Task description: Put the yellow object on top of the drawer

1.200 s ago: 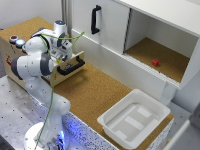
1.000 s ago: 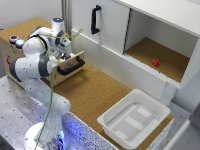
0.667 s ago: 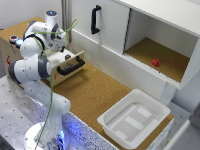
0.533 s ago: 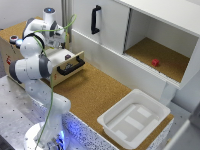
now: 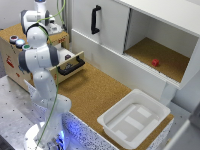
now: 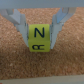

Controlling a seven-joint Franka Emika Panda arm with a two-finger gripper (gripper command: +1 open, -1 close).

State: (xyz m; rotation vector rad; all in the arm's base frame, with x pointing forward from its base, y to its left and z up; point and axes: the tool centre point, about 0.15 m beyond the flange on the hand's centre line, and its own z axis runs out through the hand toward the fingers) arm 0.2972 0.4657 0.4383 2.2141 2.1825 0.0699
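1. Arm (image 5: pixel 40 60): white, jointed, rising from a base at the lower left of the exterior view. It bends back toward the upper left, with its wrist over the drawer (image 5: pixel 30 50). A thin yellow-green cable (image 5: pixel 59 15) runs along it.
2. Gripper (image 6: pixel 39 31): seen only in the wrist view. Two pale fingers (image 6: pixel 20 22) stand either side of the yellow object (image 6: pixel 38 39), pressed against its flanks and clamped on it.
3. Yellow object: a small cube, bright yellow, with dark letter marks. An "N" shows on one face and a curved mark on the next. Its edges are blurred. It sits low against a cork-brown surface; I cannot tell whether it touches. In the exterior view the arm hides it.
4. Drawer: a light wooden box with a cork-brown top at the upper left of the exterior view. Its front is pulled out and bears a long black bar handle (image 5: pixel 71 66). Small round items (image 5: pixel 16 40) lie on the top.
5. Table (image 5: pixel 100 92): grainy cork-brown, matte.
6. White cabinet (image 5: pixel 125 35): smooth panels, a black handle (image 5: pixel 94 19) and an open compartment with a cork floor. A small red block (image 5: pixel 155 63) lies inside.
7. White bin (image 5: pixel 135 117): rectangular, glossy plastic, at the lower right on the table.
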